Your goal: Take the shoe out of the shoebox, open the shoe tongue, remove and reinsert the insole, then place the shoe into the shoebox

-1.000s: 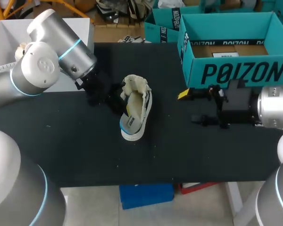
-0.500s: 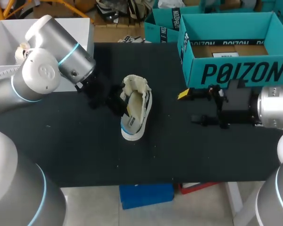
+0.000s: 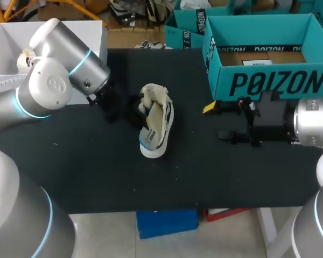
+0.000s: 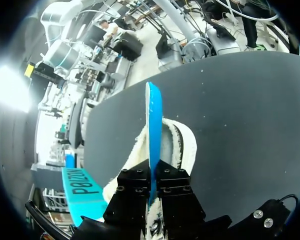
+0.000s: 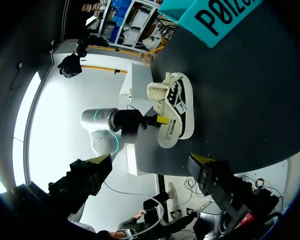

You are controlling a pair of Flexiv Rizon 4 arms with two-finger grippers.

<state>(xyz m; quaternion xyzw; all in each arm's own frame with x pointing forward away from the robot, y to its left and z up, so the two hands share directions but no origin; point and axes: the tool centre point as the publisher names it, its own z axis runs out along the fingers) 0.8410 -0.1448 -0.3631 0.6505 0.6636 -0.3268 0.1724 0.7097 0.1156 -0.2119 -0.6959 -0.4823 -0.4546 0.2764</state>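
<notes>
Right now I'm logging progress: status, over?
Left end effector shut on insole, at shoe opening. Right end effector open, empty, in front of shoebox. Shoe on table, out of shoebox. Nothing in the way.

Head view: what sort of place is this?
Likely a robot test bench for shoe packing: black-topped table, open teal cardboard shoebox, white low-top sneaker whose blue insole the left gripper pinches.

Robotics lab: robot arms [image 3: 48, 80] at black worktable [image 3: 97, 177]
</notes>
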